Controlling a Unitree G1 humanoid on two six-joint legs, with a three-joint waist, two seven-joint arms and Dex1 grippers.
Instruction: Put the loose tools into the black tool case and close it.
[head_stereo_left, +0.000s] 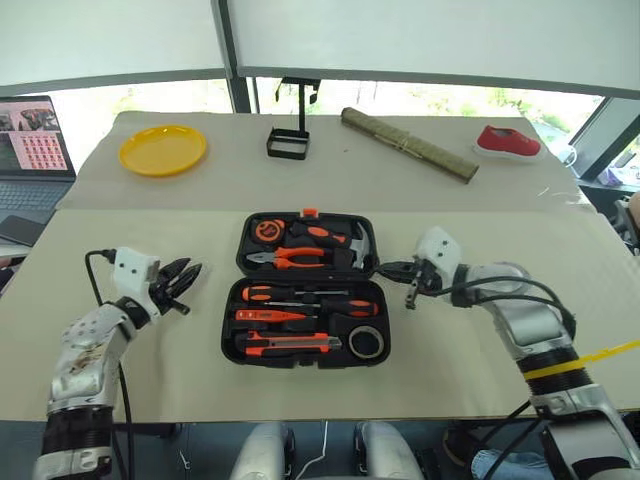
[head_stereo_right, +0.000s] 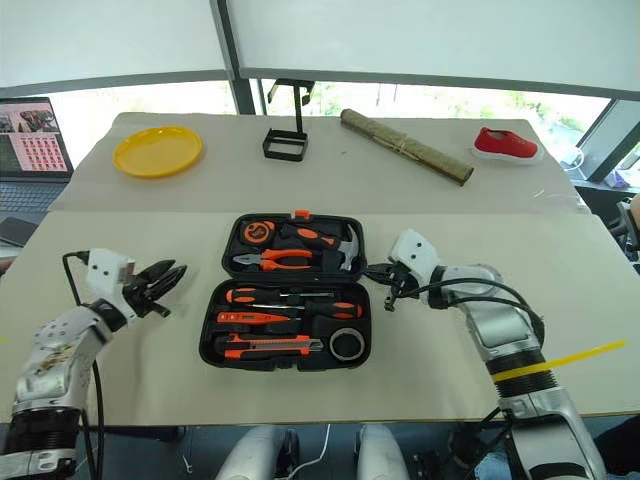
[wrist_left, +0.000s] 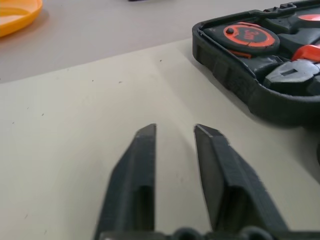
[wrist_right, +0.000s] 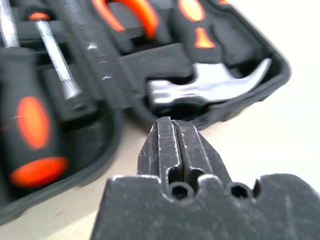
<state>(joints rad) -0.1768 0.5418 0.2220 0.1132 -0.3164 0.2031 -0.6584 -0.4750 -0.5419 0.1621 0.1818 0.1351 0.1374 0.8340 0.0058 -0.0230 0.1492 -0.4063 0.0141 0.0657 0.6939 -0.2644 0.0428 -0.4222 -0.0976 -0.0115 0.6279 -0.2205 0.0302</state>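
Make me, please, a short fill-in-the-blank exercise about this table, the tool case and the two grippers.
1. The black tool case lies ____, both halves flat on the table.
2. The hammer sits in the half ____ from the robot.
3. The right gripper has its fingers ____.
4. The plate near the laptop is ____ in colour.

Missing words: open; farther; shut; yellow

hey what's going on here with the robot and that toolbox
A two-armed robot is working at a table with the black tool case lying open between its arms. The screwdrivers, utility knife and tape roll already sit in the near half, so closing the case is what remains. The right gripper, shut and empty, is right at the case's right edge near the hinge. The left gripper is off to the case's left, its fingers a little apart, holding nothing.
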